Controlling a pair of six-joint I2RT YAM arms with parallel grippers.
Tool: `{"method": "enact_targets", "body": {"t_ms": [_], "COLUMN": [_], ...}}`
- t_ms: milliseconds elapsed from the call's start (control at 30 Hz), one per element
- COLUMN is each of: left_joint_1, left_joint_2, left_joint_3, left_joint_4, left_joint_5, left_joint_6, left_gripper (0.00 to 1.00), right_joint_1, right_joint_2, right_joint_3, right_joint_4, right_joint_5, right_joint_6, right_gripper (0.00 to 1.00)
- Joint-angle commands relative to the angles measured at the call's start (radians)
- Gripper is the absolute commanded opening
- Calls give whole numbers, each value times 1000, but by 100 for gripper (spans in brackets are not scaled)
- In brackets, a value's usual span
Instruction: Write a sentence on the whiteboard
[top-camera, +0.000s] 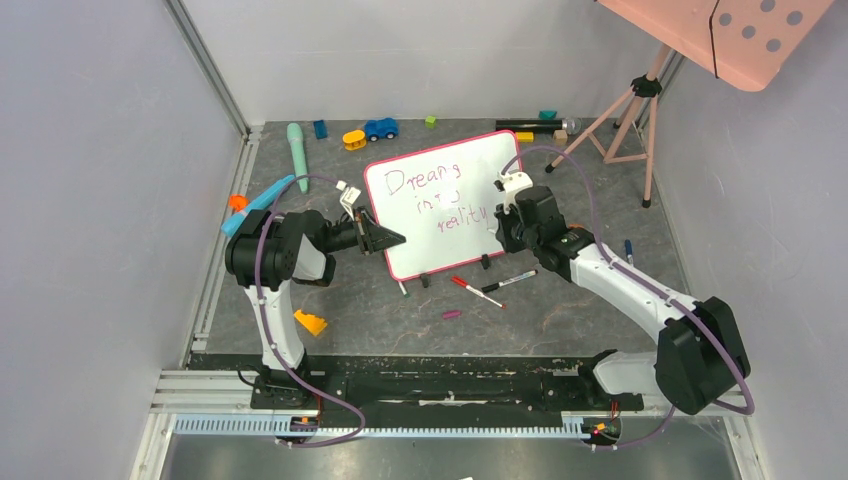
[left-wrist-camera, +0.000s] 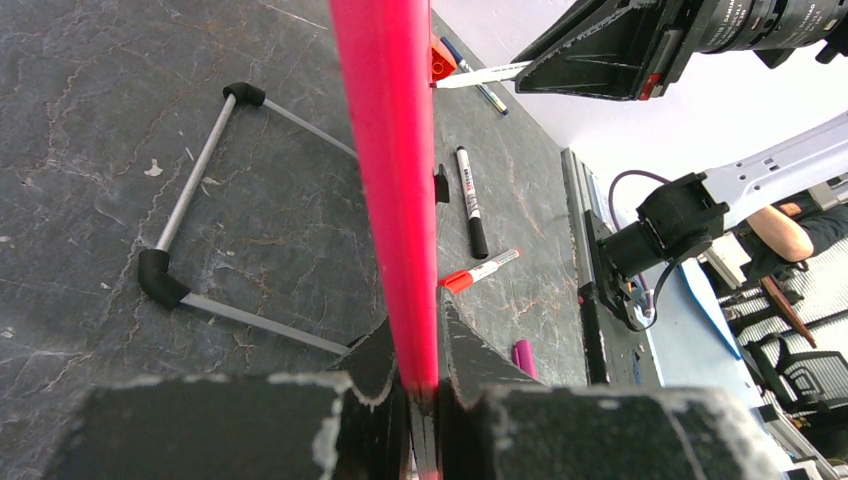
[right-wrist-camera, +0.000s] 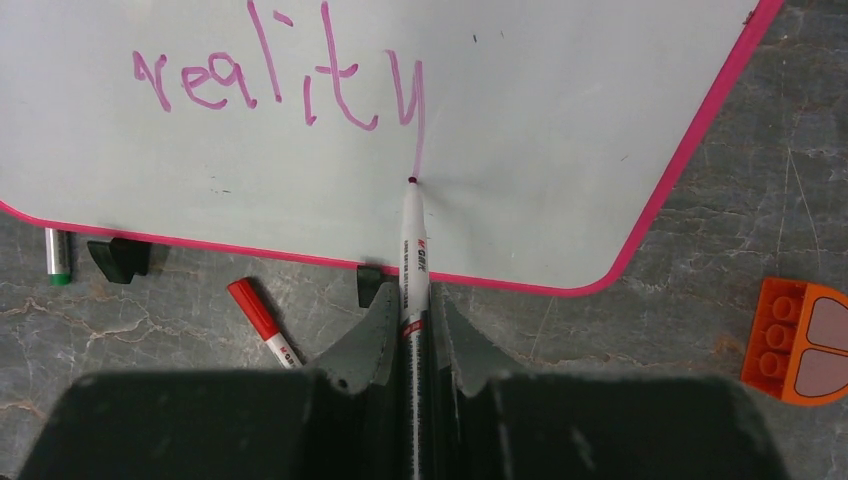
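Dark stone-patterned tabletop (top-camera: 560, 310) carries the whiteboard (top-camera: 475, 160) at centre. Left gripper (left-wrist-camera: 418, 365) clamps its pink frame. Right gripper (right-wrist-camera: 412, 335) clamps a marker (right-wrist-camera: 412, 240), its tip touching the board beneath the sentence (top-camera: 432, 200).

Pink-framed whiteboard (top-camera: 480, 165) mid-table, purple three-line sentence (top-camera: 432, 200) across it

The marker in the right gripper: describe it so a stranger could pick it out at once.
Find the pink-framed whiteboard, then "reality" on its bottom line. At the y's tail a white marker touches the board, clamped in the right gripper. Unlike the red-capped marker lying on the table, it is uncapped and held.
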Motion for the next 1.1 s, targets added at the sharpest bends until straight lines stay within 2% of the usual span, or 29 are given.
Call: {"method": "enact_targets", "body": {"t_ms": [0, 367, 400, 533, 700, 800, 867, 933, 1067], "left_joint_1": [9, 9, 10, 9, 9, 10, 10, 10, 11], "left_joint_2": [50, 49, 49, 49, 49, 45, 37, 26, 16], "left_joint_3": [0, 2, 2, 3, 1, -2, -14, -29, -41], "left_joint_4": [46, 46, 46, 46, 46, 46, 46, 46, 46], "left_joint_5": [-18, -16, -18, -11, -15, -14, -18, -24, -38], "left_joint_6": [189, 188, 188, 187, 182, 185, 196, 212, 226], "left_gripper": [2, 3, 6, 32, 40, 48, 81, 98, 100], "right_joint_1": [-9, -9, -10, -24, -44, -46, -47, -46, -46], "right_joint_2": [13, -46, -63, -131, -149, -149, -149, -150, -151], "right_joint_3": [2, 101, 104, 117, 142, 142, 137, 134, 132], "right_joint_4": [75, 97, 96, 86, 70, 70, 69, 65, 37], "right_joint_5": [-37, -212, -214, -206, -194, -197, -199, -200, -173], "right_joint_6": [12, -17, -23, -46, -56, -52, -50, -50, -57], "right_gripper": [0, 0, 0, 0, 0, 0, 0, 0, 0]}}
